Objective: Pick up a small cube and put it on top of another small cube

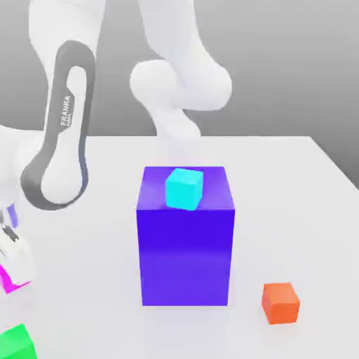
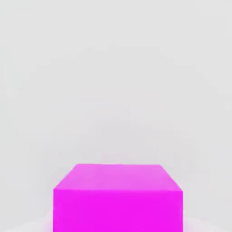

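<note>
Magenta cube (image 2: 118, 210), smooth, flat-faced, clamped between the jaws; cyan cube (image 1: 184, 189) resting on a glossy blue block (image 1: 185, 256).

franka arm (image 1: 69, 119), ext. view's left & upper ctr. | links bent, elbow-like joint (image 1: 181, 84) up high | gripper (image 1: 10, 242) low at ext. view's left edge, partly cut off by frame | gripper shut
</note>
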`<state>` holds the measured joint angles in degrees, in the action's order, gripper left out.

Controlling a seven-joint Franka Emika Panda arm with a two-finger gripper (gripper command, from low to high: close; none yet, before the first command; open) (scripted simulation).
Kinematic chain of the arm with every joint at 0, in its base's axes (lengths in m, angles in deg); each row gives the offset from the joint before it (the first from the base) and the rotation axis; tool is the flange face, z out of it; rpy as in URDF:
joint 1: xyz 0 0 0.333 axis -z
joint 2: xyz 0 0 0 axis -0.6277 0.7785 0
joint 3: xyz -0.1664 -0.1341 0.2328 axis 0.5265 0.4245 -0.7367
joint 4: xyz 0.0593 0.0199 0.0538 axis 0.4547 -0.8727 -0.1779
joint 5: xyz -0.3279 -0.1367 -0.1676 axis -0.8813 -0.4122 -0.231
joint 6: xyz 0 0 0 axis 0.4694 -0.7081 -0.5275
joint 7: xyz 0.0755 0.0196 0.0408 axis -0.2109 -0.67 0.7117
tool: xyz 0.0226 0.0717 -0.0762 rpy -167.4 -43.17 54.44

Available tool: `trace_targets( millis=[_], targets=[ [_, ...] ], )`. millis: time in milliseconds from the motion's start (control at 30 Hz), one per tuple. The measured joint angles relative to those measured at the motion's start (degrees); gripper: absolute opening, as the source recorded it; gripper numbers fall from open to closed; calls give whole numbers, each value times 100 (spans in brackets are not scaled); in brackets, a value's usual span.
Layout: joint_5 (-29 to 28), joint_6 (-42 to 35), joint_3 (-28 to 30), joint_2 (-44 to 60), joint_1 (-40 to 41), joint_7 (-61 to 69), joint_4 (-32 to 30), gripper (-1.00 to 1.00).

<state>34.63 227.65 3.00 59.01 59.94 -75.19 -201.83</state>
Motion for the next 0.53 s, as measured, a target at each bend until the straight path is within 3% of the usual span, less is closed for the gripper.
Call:
trace_targets(
  millis=[233, 333, 367, 533],
  targets=[
    [-439, -1064, -426, 223, -576, -14, 1341, -100],
    [-294, -760, -581, 723, -571, 122, 1529, -100],
    [-228, -599, -639, 911, -534, 170, 1553, 100],
    [-228, -599, -639, 911, -534, 170, 1553, 100]
  ],
)
